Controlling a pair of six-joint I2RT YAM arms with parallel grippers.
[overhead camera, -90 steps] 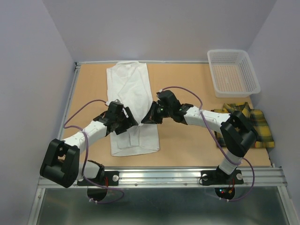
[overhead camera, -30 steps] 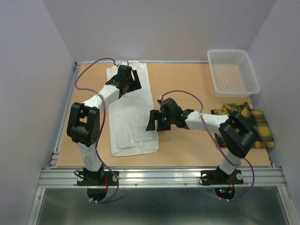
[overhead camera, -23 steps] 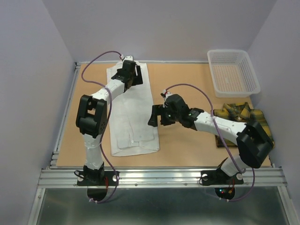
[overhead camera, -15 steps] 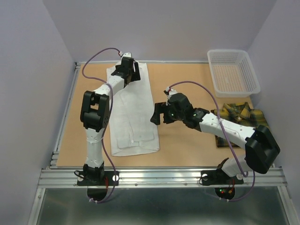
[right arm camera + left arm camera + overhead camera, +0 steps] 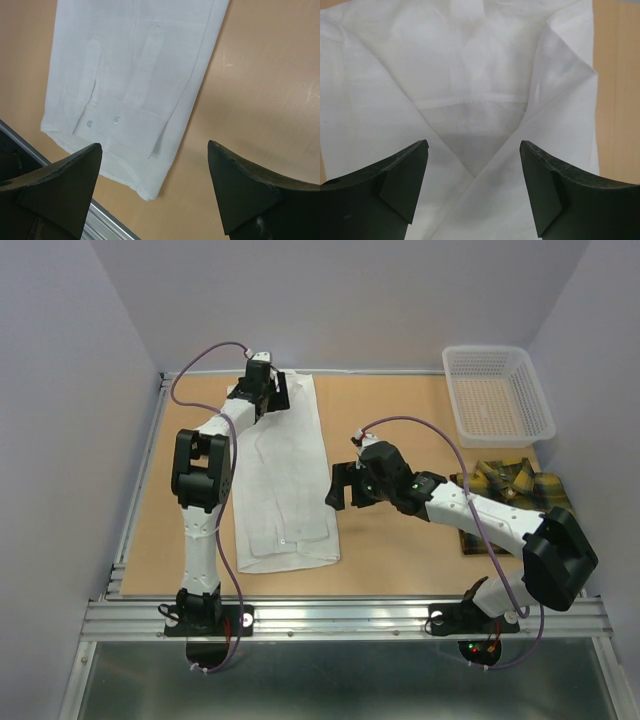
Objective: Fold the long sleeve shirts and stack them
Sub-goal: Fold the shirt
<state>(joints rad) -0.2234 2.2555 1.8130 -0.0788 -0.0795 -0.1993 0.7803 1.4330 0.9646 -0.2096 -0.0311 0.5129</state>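
I see L gripper (image 5: 474, 145) fingers wide over white shirt (image 5: 285, 490) far end; shirt lies lengthwise, table (image 5: 400, 415) left-ctr. R gripper (image 5: 154, 144) wide too, by shirt's rt edge over bare board. Far rt: plaid shirt (image 5: 525, 490).

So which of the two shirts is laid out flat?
The white shirt, spread out long on the left; the yellow plaid shirt lies folded on the right.
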